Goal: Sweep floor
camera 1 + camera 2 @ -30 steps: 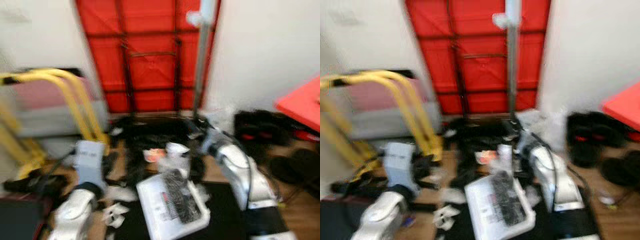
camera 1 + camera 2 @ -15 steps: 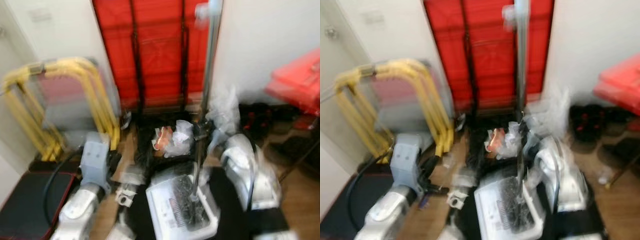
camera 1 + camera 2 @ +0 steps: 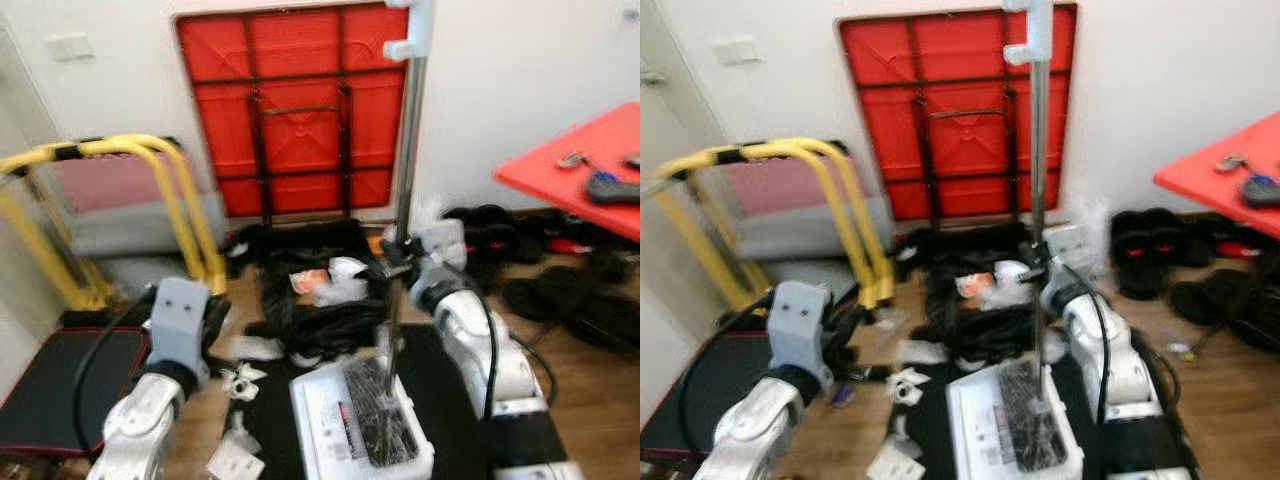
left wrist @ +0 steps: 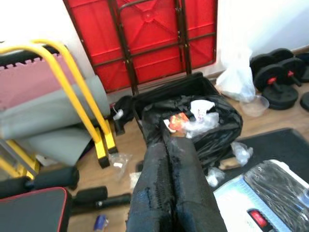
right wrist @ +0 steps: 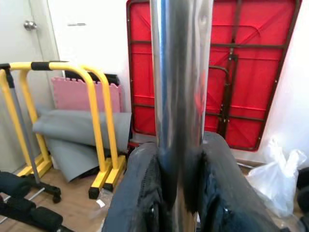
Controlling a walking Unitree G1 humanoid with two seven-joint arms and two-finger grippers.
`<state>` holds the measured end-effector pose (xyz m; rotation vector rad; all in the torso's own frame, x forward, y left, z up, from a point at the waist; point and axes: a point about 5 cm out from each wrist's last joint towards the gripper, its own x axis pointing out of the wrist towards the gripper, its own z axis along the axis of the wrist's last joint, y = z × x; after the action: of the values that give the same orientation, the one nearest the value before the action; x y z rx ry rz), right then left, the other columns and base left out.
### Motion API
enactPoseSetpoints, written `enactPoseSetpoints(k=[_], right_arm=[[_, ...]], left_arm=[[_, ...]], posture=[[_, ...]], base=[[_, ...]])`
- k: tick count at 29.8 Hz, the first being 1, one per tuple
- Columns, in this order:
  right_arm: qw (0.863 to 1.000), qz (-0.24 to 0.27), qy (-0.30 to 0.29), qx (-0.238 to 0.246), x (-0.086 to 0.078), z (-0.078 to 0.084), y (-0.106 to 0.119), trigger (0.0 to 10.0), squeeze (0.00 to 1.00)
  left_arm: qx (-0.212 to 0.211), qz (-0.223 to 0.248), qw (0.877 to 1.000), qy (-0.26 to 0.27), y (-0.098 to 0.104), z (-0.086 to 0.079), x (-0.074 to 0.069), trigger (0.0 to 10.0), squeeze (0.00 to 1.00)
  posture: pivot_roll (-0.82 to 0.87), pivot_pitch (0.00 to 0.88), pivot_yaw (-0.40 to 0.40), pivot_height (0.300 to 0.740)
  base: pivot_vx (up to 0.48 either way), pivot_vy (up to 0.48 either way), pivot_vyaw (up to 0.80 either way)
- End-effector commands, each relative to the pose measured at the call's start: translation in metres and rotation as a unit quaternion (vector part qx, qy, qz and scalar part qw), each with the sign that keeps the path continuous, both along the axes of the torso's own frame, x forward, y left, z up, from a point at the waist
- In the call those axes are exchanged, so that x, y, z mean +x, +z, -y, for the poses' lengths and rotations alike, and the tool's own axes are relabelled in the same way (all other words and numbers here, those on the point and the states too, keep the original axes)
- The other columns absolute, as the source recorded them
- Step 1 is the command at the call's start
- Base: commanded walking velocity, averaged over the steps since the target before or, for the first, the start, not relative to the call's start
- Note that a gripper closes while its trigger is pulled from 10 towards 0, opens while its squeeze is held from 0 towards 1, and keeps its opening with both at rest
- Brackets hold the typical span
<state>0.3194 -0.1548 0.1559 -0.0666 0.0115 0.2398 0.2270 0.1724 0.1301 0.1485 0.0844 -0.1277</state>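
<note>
A tall push sweeper with a silver metal pole (image 3: 1037, 180) stands upright in the middle of the room, its white head with a dark see-through cover resting on a black mat (image 3: 455, 400) on the wooden floor (image 3: 1210, 390). The right gripper (image 5: 176, 191) is clamped on the pole partway up, its black fingers (image 5: 219, 188) pressed against both sides of the shiny tube. The left gripper (image 4: 169, 188) hangs free over the floor to the robot's left, its two fingers (image 4: 188, 186) pressed together with nothing between them. Just beyond the sweeper's head sits a black rubbish bag (image 4: 203, 128), open at the top, with crumpled wrappers (image 4: 188, 118) lying in it. Scraps of white paper (image 3: 240, 380) are scattered on the floor beside the mat. A red folded table (image 3: 295, 110) leans against the white wall behind the bag. To the left stands a yellow dip-bar frame (image 3: 175, 200) with a rolled grey mat (image 4: 53, 116) and pink foam tiles (image 5: 84, 94) behind it. Black dumbbells (image 4: 277, 77) and shoes (image 3: 1210, 295) lie along the wall to the right, near the corner of a red desk (image 3: 585, 180).
</note>
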Motion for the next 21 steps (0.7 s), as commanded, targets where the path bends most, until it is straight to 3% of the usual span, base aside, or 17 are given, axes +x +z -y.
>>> enactPoseSetpoints(k=[1,13,21], right_arm=[[0.999,0.041,0.003,0.004,0.003,-0.003,0.018,10.0,0.0],[0.999,0.04,-0.026,-0.004,0.008,0.002,0.02,10.0,0.0],[0.997,0.074,-0.038,-0.003,0.015,0.005,0.03,10.0,0.0]], left_arm=[[0.004,0.008,0.999,0.035,0.002,-0.005,0.002,10.0,0.0],[0.004,0.007,0.999,0.04,0.002,-0.004,0.003,10.0,0.0],[0.008,0.01,0.999,0.035,0.003,-0.002,0.004,10.0,0.0]], posture=[[-0.11,0.0,0.012,0.74],[-0.11,0.0,0.017,0.735],[-0.11,0.0,0.018,0.715]], base=[[0.0,0.0,0.0],[0.0,0.0,0.0],[0.0,0.0,0.0]])
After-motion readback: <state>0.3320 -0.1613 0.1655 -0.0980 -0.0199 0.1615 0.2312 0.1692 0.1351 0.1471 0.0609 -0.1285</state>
